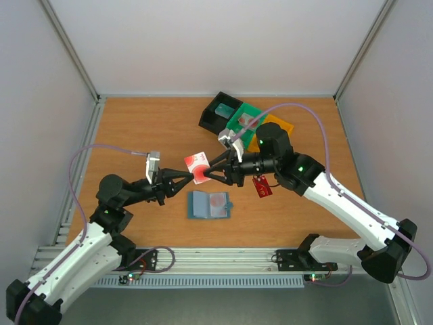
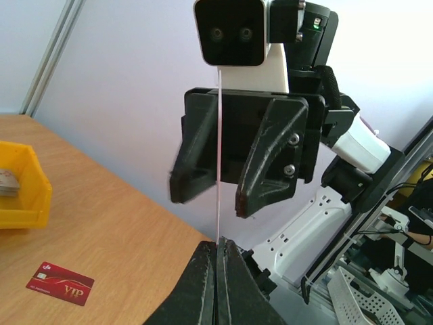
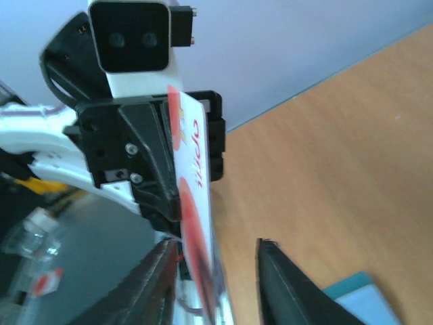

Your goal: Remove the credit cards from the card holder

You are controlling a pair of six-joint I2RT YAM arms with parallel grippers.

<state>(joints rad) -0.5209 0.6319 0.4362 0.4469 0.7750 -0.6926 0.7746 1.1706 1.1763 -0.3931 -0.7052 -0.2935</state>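
My left gripper (image 1: pixel 191 175) is shut on a white credit card with red print (image 1: pixel 197 166), holding it upright above the table. In the left wrist view the card (image 2: pixel 218 156) shows edge-on, rising from the closed jaws (image 2: pixel 218 245). My right gripper (image 1: pixel 208 170) faces it with its fingers on either side of the card; in the right wrist view (image 3: pixel 215 244) the card (image 3: pixel 193 183) lies close to one finger, with a clear gap to the other. The light blue card holder (image 1: pixel 209 205) lies open on the table below them. A dark red card (image 1: pixel 262 186) lies flat beneath the right arm.
Black (image 1: pixel 222 112), green (image 1: pixel 242 120) and orange (image 1: pixel 279 126) bins stand at the back, right of centre. The orange bin (image 2: pixel 20 186) and the dark red VIP card (image 2: pixel 61 283) show in the left wrist view. Walls enclose the table on three sides.
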